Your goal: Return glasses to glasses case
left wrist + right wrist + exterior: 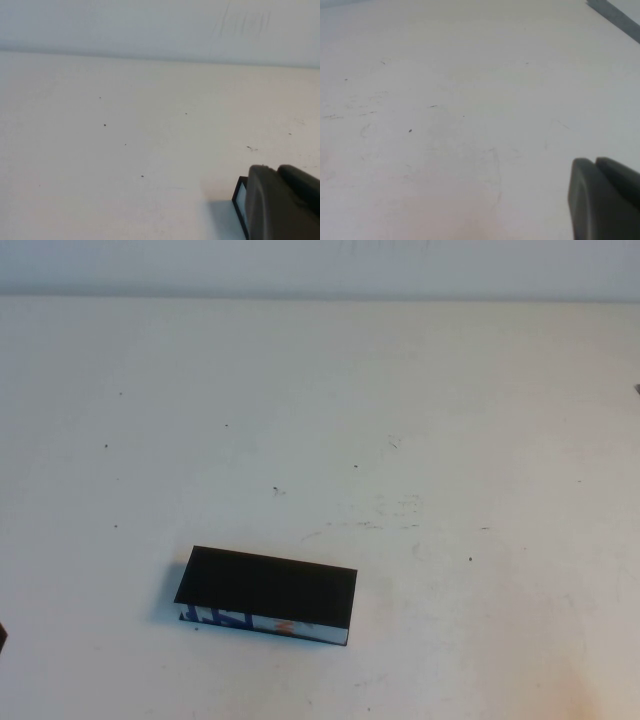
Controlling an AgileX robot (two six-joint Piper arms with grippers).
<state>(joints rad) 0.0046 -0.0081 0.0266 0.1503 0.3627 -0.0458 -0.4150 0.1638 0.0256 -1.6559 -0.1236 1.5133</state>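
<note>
One item on the counter (pixel 420 390) from my high view: the glasses case (pixel 266 592), lid shut flat, lying toward the near-left, white printed side with blue and orange marks facing the robot. Glasses don't show in any view; can't tell from here whether they're inside the shut case. Counter is white with small dark specks and faint scuffs.

Left gripper (pixel 280 205) shows in its own wrist view: dark fingers (pixel 265 200) pressed together, nothing between them, hanging well above the counter with an end of the case peeking out right beside them. Right gripper (pixel 602 200) shows only in its wrist view: fingers (pixel 587 200) fully closed, holding nothing, over bare counter well apart from the case. Only the left gripper's fingertips appear in the high view, at its left edge.
</note>
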